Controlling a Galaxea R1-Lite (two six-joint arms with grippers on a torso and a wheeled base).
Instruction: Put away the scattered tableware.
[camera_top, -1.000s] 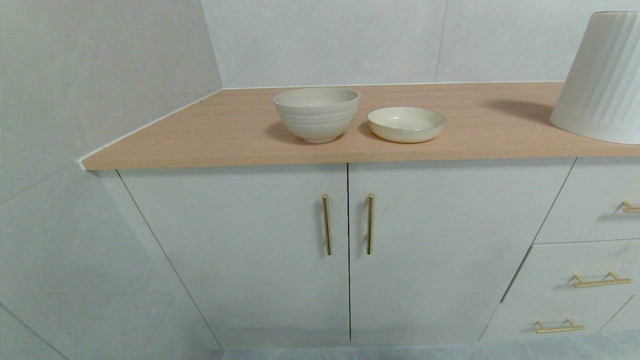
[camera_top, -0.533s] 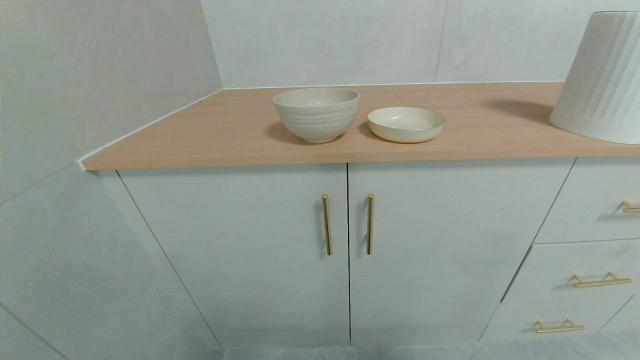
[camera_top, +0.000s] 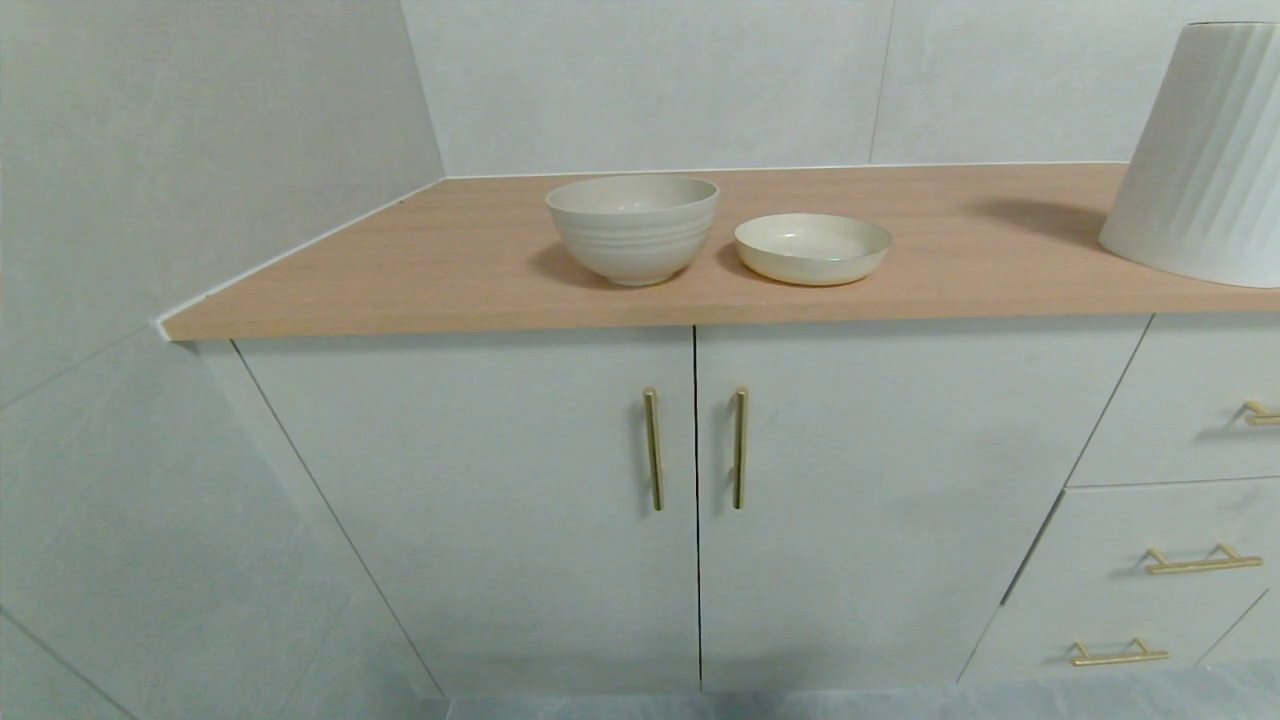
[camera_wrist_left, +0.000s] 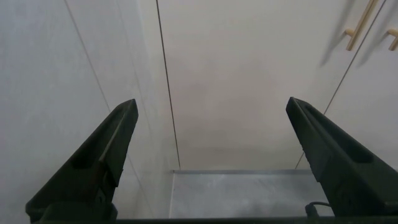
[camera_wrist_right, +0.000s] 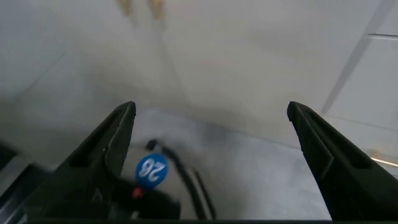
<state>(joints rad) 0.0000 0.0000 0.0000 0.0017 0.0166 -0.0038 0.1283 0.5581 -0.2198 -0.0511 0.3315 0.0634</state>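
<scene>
A deep cream bowl (camera_top: 633, 227) with ribbed sides stands on the wooden countertop (camera_top: 450, 270). Just to its right sits a shallow cream dish (camera_top: 813, 247). Below them are two shut cabinet doors with upright gold handles (camera_top: 652, 449) (camera_top: 740, 448). My left gripper (camera_wrist_left: 211, 109) hangs low in front of the left cabinet door, open, with nothing between its fingers. My right gripper (camera_wrist_right: 211, 112) is open too, down near the floor before the cabinet front, holding nothing.
A tall white ribbed container (camera_top: 1205, 160) stands at the right end of the countertop. Drawers with gold handles (camera_top: 1203, 561) lie at the lower right. A tiled wall closes off the left side. A blue round tag (camera_wrist_right: 152, 169) and cables show below the right gripper.
</scene>
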